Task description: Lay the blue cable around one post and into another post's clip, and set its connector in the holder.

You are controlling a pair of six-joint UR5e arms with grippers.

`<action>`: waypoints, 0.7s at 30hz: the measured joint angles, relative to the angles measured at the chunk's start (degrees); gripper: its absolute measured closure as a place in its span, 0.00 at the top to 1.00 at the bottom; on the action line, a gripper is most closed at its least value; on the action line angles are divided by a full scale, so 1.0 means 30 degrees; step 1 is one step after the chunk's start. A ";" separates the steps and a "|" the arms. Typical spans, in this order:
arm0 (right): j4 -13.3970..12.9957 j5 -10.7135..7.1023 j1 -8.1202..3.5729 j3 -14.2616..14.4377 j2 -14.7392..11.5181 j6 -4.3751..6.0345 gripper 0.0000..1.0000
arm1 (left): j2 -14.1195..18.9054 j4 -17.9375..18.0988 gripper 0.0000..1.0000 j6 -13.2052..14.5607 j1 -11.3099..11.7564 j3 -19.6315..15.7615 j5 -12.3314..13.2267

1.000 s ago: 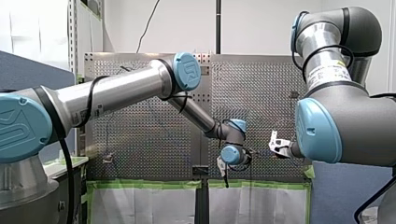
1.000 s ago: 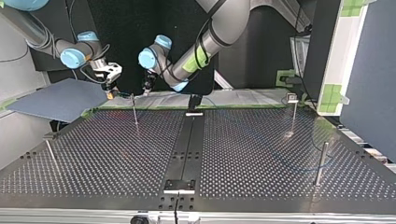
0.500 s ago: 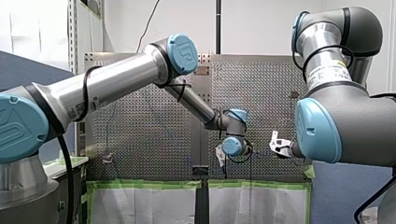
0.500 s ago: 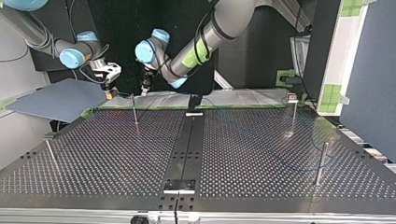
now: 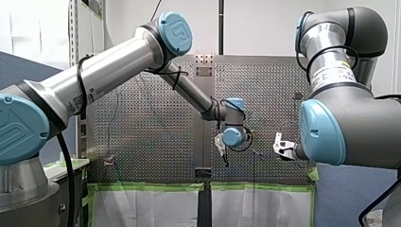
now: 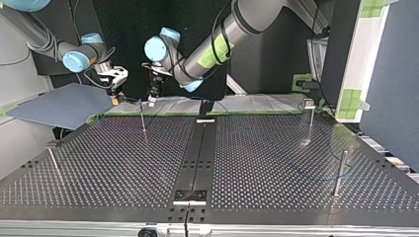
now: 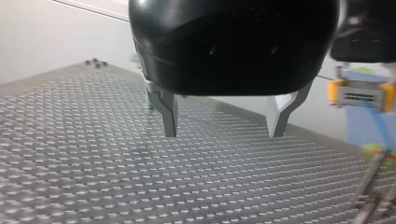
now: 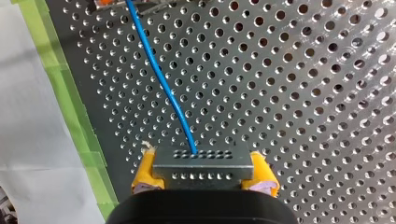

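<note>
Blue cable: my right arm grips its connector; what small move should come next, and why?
Probably raise my left arm's jaws, open and empty, back from the blue cable and the post, as the cable is already in the clip. My right arm's jaws are shut on the connector; the cable runs from it to the clip on the nearby post.

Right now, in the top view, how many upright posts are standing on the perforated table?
4. The far-left post, the far-right post, the near-right post and the near-left post, all placed by the top view. Another may be hidden along the far edge.
</note>
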 joint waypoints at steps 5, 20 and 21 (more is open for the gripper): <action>0.0006 0.0000 0.0027 -0.0006 0.0001 -0.0010 0.00 | 0.0949 0.0607 0.93 -0.0140 0.0325 -0.0953 -0.0188; 0.0210 -0.0001 0.0124 -0.0124 -0.0005 -0.0018 0.00 | 0.3614 0.1671 0.93 0.0030 0.0928 -0.3615 -0.0086; 0.0203 0.0000 0.0125 -0.0124 -0.0002 -0.0018 0.00 | 0.3791 0.1695 0.93 0.0040 0.0948 -0.3790 -0.0066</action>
